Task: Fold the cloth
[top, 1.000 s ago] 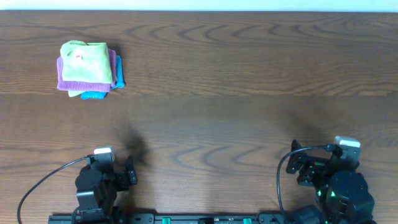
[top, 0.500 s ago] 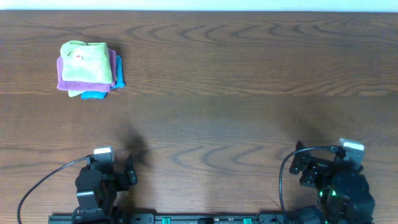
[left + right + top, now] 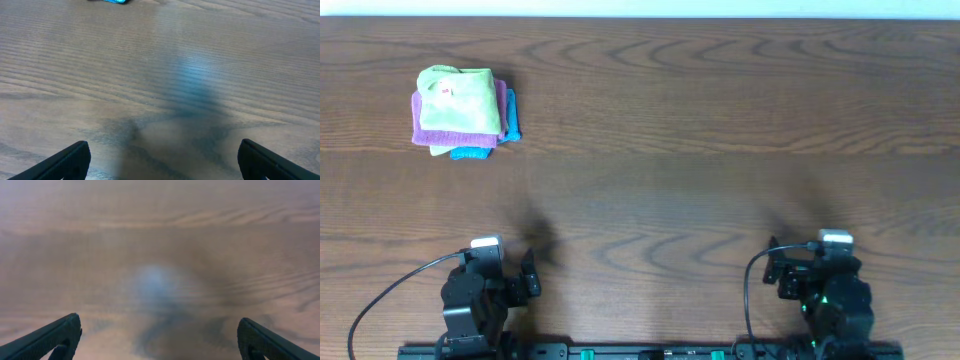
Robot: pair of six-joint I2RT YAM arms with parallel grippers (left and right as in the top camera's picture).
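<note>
Two wide-spread hands, left hand [image 3: 162, 160], right hand [image 3: 159, 336], at near edge; cloth [image 3: 460, 100] far-left.

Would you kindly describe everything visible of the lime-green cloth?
The lime-green cloth lies as a compact, roughly square bundle atop a small stack at the wooden table's far left corner. It looks soft and fuzzy, with a small white-and-red tag near one corner. It rests on a purple cloth, a teal cloth peeking out beneath.
</note>
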